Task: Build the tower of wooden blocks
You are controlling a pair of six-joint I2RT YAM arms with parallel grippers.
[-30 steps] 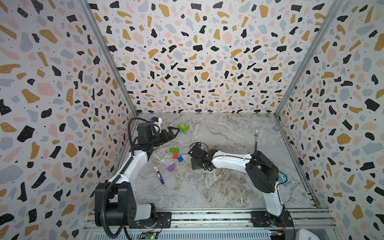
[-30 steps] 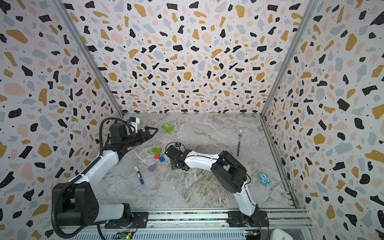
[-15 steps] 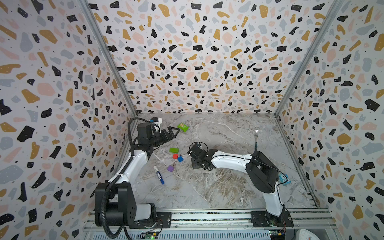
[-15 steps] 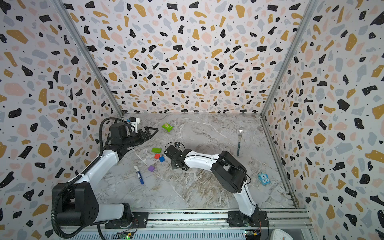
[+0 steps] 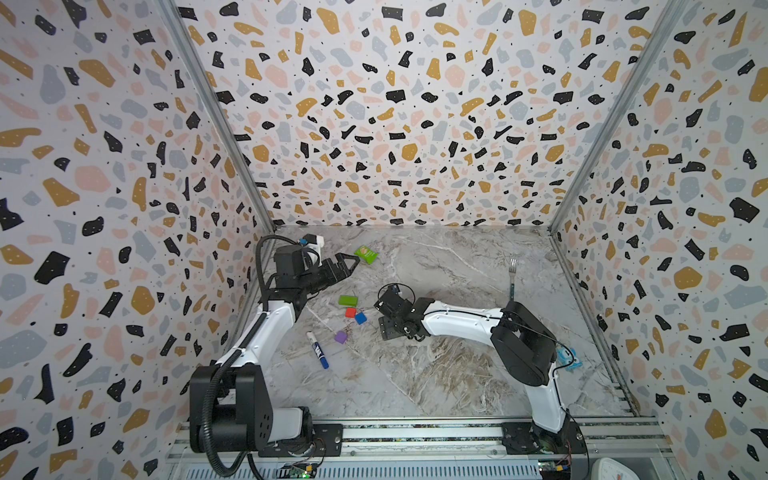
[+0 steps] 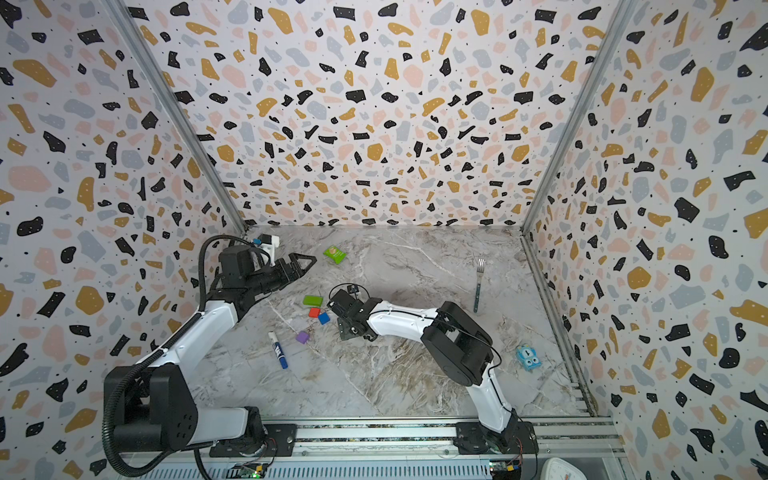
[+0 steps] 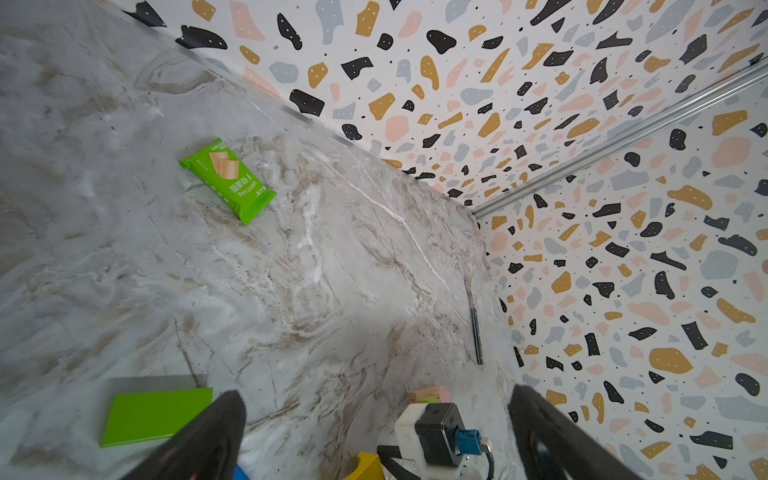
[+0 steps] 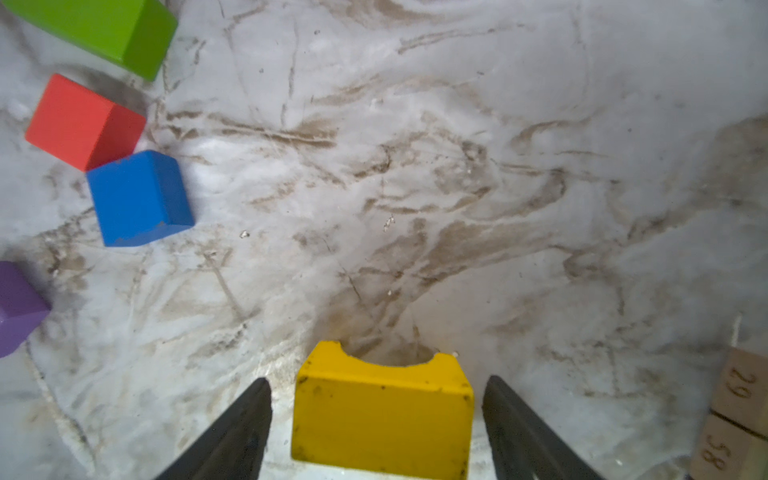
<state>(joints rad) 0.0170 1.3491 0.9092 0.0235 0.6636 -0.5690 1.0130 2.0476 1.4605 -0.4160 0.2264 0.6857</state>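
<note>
Fingers (image 8: 245, 424) of your right gripper (image 8: 378, 384) stand apart, yellow arch (image 8: 382, 424) loose between them — grasping step, likely — close on it.

1. The left arm is bent at the elbow, its forearm reaching forward; the left gripper (image 5: 351, 262) hangs in the air with jaws spread wide.
2. The right arm stretches low across the middle, wrist angled down; the right gripper (image 8: 378, 384) has jaws parted, clamping nothing.

Three cubes (image 5: 351, 312) (image 5: 360, 318) (image 5: 340, 337), one arch (image 8: 382, 415), one marker (image 5: 318, 350), one fork (image 5: 512, 278)
</note>
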